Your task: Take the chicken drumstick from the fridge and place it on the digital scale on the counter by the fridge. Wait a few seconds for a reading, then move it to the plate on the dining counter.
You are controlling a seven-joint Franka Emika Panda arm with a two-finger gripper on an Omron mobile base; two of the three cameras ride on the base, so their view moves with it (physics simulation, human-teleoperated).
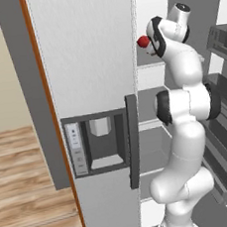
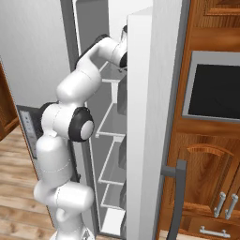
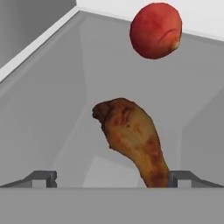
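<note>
pincer: the pincer [image 3: 111,179] is spread as wide as it goes, holding nothing. Its two dark tips sit at the bottom of the hand view, one far left, one far right.

contact: the narrow bone end of the chicken drumstick [image 3: 131,140] runs down right next to the right tip. It might be brushing it, honestly can't tell.

key relation: the drumstick lies just ahead of the pincer, and off to the right of the gap's middle. The fat meaty end points away and a bit left, the thin end comes back toward the right tip. So its long axis runs roughly along the reach, tilted. My guess is the hand needs to slide right a touch, so the jaws close across the meat and don't just nudge it.

where it sits: on a grey shelf inside the fridge [image 1: 87,63], door open.

neighbour: a red round fruit [image 3: 155,30] sits further back on the same shelf, well clear of the drumstick.

arm: it's reaching up into the upper fridge compartment in both base views.

progress: looks like the first step, nothing grabbed yet.
</note>
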